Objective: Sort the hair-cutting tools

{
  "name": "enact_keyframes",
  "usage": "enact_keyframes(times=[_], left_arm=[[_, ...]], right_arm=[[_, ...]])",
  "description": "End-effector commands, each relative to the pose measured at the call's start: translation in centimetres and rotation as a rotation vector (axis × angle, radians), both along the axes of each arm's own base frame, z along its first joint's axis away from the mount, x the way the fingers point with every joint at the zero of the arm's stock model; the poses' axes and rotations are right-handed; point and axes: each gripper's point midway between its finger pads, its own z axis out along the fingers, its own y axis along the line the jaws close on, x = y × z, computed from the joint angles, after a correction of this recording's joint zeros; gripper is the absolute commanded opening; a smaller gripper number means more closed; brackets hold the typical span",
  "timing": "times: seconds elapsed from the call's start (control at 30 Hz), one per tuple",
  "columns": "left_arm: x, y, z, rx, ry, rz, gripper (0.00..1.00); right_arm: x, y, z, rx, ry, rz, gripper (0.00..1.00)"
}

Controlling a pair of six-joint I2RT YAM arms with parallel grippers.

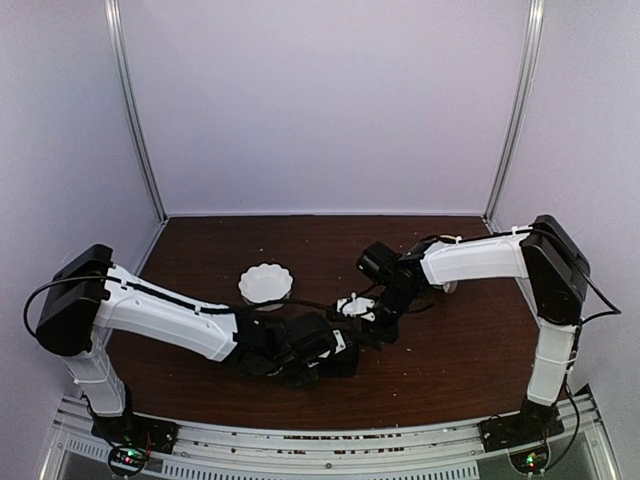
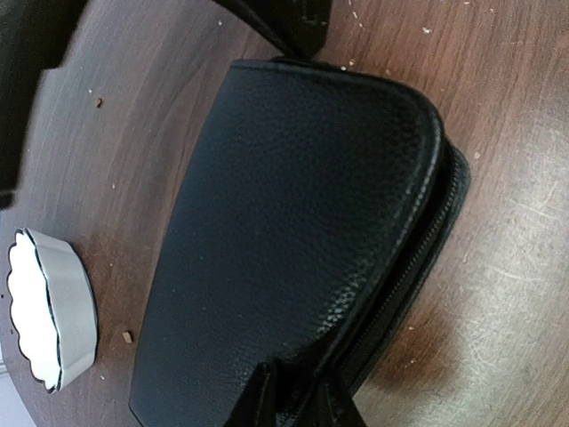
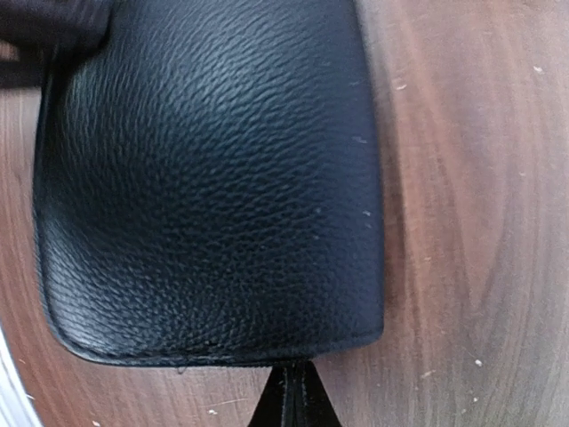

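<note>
1. The black case (image 2: 293,222) lies flat on the brown table (image 2: 516,267). Its pebbled leather fills most of both wrist views, and it serves as the landmark for everything below.
2. The left gripper (image 2: 300,391) sits at the case's near end. Its two dark fingers stand only narrowly apart, with a strip of the case's edge between them. Whether they actually pinch that edge cannot be told.
3. The right gripper (image 3: 293,378) is at the opposite end of the case. Its fingers are pressed together into a single point that meets the case's stitched rim. Whether anything is caught between them cannot be told.
4. A zip runs along the case's curved long edge, on the side turned away from the white bowl (image 2: 53,311).
5. The scalloped bowl stands beside the case's other long side, apart from it and not touching.
6. Pale crumbs and specks are scattered on the table around the case.
7. The left arm (image 1: 170,320) and the right arm (image 1: 470,262) both reach inward, and they meet over the case.
8. The scissors and hair clips show in none of the views, so where they lie cannot be told.
</note>
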Motion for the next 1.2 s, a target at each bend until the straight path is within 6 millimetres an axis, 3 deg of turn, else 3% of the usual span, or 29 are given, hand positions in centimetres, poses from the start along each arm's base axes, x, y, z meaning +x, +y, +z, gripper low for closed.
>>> enact_keyframes(times=[0.0, 0.13, 0.23, 0.4, 0.47, 0.53, 0.7, 0.87, 0.9, 1.07, 1.17], left_arm=[[1.2, 5.0, -3.7, 0.157, 0.037, 0.112, 0.0], [1.0, 5.1, -4.0, 0.165, 0.045, 0.107, 0.0], [1.0, 5.5, -3.9, 0.166, 0.04, 0.11, 0.0], [0.9, 5.9, -4.1, 0.178, 0.044, 0.122, 0.0], [0.9, 6.3, -4.2, 0.187, 0.041, 0.126, 0.0], [0.8, 6.6, -4.3, 0.194, 0.041, 0.129, 0.0], [0.4, 6.9, -3.5, 0.166, 0.044, 0.128, 0.0], [0.3, 6.2, -1.6, 0.122, 0.025, 0.094, 0.0], [0.2, 6.0, -1.4, 0.115, 0.023, 0.085, 0.0], [-0.2, 4.7, -0.3, 0.099, 0.01, 0.037, 0.22], [-0.3, 3.2, 1.0, 0.082, -0.02, -0.015, 0.36]], right_arm=[[-3.1, -5.2, -1.5, -0.172, 0.024, 0.116, 0.0], [-0.4, -6.1, -2.7, -0.247, -0.087, 0.026, 0.0], [-0.4, -6.0, -2.9, -0.254, -0.07, 0.024, 0.0], [-6.5, -5.1, -1.2, -0.124, 0.078, 0.228, 0.0], [-7.2, -5.3, -1.1, -0.112, 0.076, 0.256, 0.0], [-6.4, -5.9, -1.5, -0.147, 0.06, 0.222, 0.0], [-1.9, -7.6, -2.6, -0.221, 0.016, 0.032, 0.0], [-1.3, -6.6, -2.2, -0.178, 0.014, 0.003, 0.0], [-1.6, -6.3, -1.9, -0.158, 0.028, 0.005, 0.04], [-1.5, -4.2, 0.3, -0.046, 0.035, -0.005, 0.29], [-0.8, -3.1, 1.5, -0.016, 0.039, -0.021, 0.33]])
